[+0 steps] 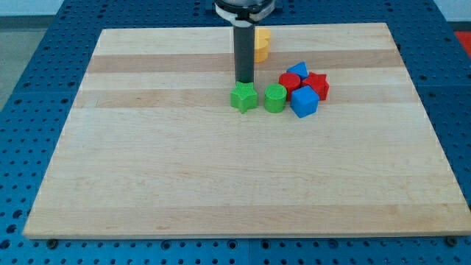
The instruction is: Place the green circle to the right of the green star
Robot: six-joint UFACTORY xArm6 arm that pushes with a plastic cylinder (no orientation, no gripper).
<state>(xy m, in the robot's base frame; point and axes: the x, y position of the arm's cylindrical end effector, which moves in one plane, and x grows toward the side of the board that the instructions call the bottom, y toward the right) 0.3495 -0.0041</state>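
Observation:
The green star (243,97) lies on the wooden board (221,177), a little above the middle. The green circle (275,97) stands just to its right with a small gap between them. My tip (244,82) is right at the star's top edge, touching it or nearly so. The rod rises from there to the view's top.
To the right of the green circle is a tight cluster: a red circle (289,81), a blue block (298,71), a red star (317,85) and a blue cube (304,102). A yellow block (260,44) lies near the board's top edge, partly behind the rod.

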